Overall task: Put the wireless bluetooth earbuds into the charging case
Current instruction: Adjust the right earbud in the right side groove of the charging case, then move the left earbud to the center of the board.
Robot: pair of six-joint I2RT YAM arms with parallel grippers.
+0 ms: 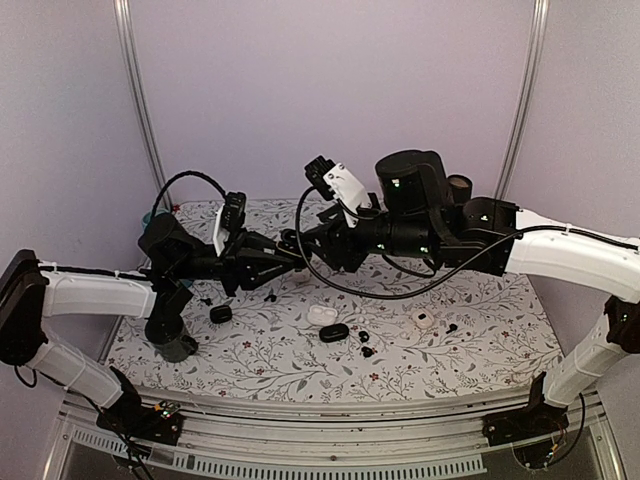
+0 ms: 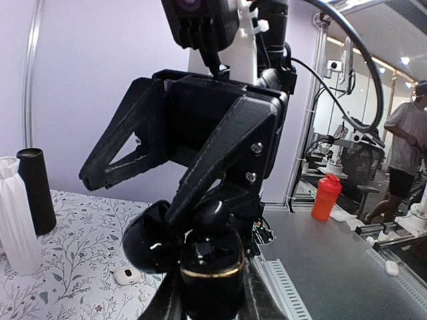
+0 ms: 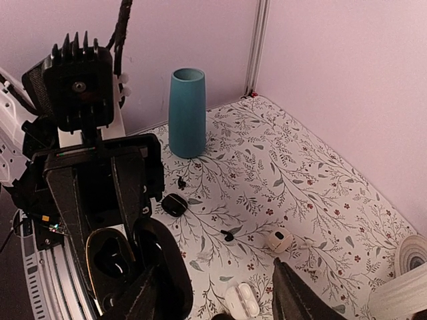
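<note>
Earbuds (image 1: 362,335): several small black buds were seen loose on the flowered table (image 1: 480,350), at the lower centre of the top view, beneath the raised grippers. Another bud (image 3: 229,234) was seen mid-frame in the right wrist view.
Charging case (image 2: 210,270): it was held off the table with its lid swung open to the left of the frame. Its gold-rimmed mouth was turned up toward the opposing gripper.
Left gripper (image 2: 210,300): it was clamped tight on the lower body of the case.
Right gripper (image 3: 220,303): the jaws stood about half apart, and nothing was seen between them in its own view.
Doubt: a round black shape (image 2: 212,213) was seen at the case mouth. Whether it was a seated bud or a finger end could not be told.
Key relation: the case was placed at the lower left of the right wrist frame, beside the finger gap rather than inside it. The long axis of its cavity ran up and down the frame.
Nearer arm: the right arm was judged nearer the loose buds and free to fetch one, the left being occupied.
</note>
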